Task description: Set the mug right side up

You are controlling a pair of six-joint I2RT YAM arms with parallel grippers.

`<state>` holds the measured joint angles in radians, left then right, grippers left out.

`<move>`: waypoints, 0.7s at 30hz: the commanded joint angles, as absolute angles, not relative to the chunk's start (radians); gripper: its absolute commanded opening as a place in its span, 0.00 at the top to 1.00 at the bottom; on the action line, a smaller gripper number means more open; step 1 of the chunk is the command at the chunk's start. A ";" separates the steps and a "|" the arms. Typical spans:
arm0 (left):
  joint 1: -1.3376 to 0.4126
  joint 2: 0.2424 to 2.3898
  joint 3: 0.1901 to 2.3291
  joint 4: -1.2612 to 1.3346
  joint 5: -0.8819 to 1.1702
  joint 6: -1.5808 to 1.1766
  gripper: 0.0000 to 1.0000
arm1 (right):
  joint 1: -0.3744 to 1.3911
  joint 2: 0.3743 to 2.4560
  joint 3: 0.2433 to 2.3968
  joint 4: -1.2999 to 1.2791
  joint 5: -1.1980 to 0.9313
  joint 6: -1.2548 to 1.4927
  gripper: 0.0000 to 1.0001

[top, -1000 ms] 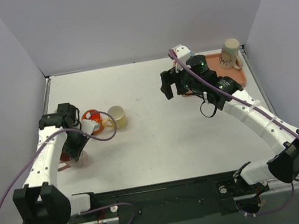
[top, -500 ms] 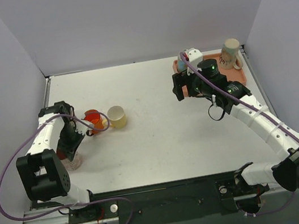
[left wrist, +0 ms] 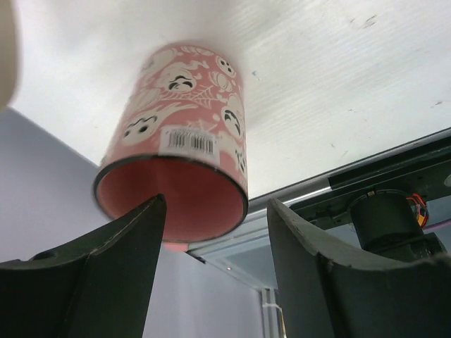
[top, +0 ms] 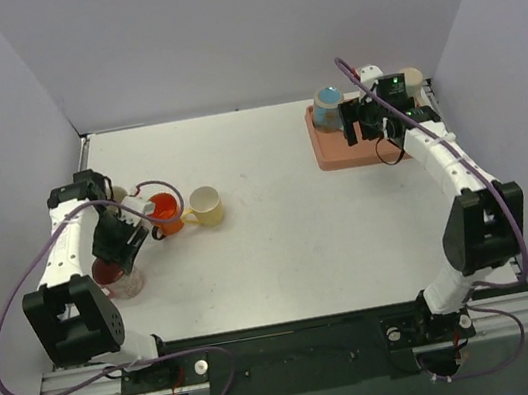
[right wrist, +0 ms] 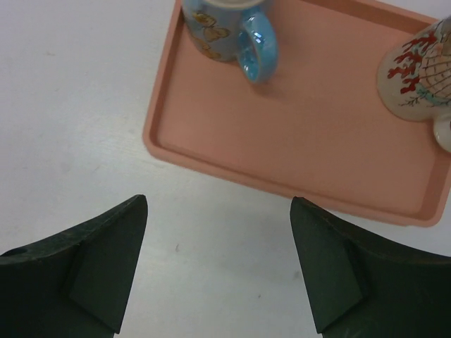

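Left wrist view — left gripper (left wrist: 215,204) spread wide by pink mug (left wrist: 180,134); right gripper (right wrist: 218,201) wide near tray (right wrist: 296,141).

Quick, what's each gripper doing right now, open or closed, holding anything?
Left gripper: open, gripping nothing; pink mug just past its fingertips.
Right gripper: open, empty, above the tray edge.

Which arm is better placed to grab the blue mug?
Right: the right pincer, open, hovers at the edge of the tray near the blue mug; the left pincer is across the table at a pink mug.
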<state>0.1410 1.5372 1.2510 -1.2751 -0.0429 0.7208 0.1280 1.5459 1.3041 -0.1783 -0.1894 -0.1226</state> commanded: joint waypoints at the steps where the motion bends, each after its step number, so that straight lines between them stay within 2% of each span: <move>1: 0.146 1.419 1.385 -1.376 0.093 0.793 0.31 | 0.065 1.765 1.500 -0.167 -0.255 -0.262 0.24; 5: 0.144 1.323 1.500 -1.381 0.205 0.815 0.31 | 0.041 1.971 1.728 -0.222 -0.288 -0.337 0.28; 13: 0.089 1.264 1.597 -1.129 0.420 0.568 0.30 | 0.041 2.232 2.003 -0.244 -0.310 -0.451 0.30; 21: 0.086 1.269 1.606 -1.029 0.457 0.479 0.28 | 0.058 2.361 2.109 -0.258 -0.293 -0.445 0.50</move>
